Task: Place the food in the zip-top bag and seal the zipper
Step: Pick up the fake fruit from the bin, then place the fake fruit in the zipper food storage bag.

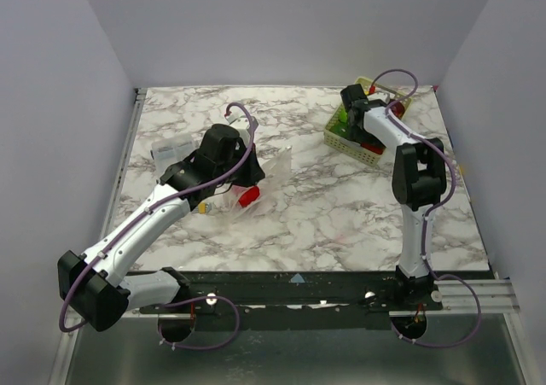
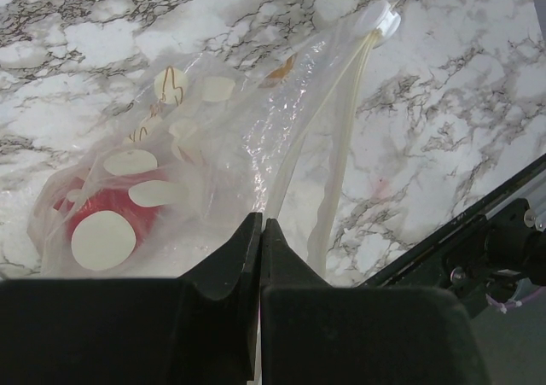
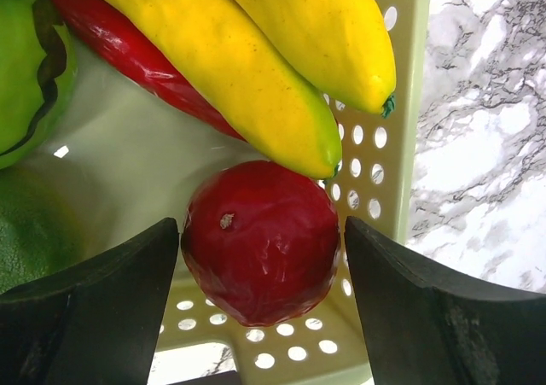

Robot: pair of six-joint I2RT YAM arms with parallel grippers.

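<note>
Dark red fruit [image 3: 256, 265] is sitting in the basket [image 3: 408, 103], right gripper [image 3: 260, 227] hanging open astride it. Left gripper [image 2: 260, 227] is pinching the zip-top bag [image 2: 256, 120] on the table [image 2: 444, 103]. Pick-up step; next is calling for closing, then lifting.

Bare marble table [image 1: 333, 206] between zip-top bag [image 1: 275, 170] and basket [image 1: 345, 143]; red fruit [image 3: 260, 240] hemmed by basket wall [image 3: 401, 103], bananas [image 3: 256, 69] above

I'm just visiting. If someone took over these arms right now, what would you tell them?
Left hand: shut on the zip-top bag at its edge.
Right hand: open, straddling a dark red fruit in the basket.
Done: one red piece is in the bag.
To do: that fruit, bananas, red pepper and green piece go in; then seal the zipper.
</note>
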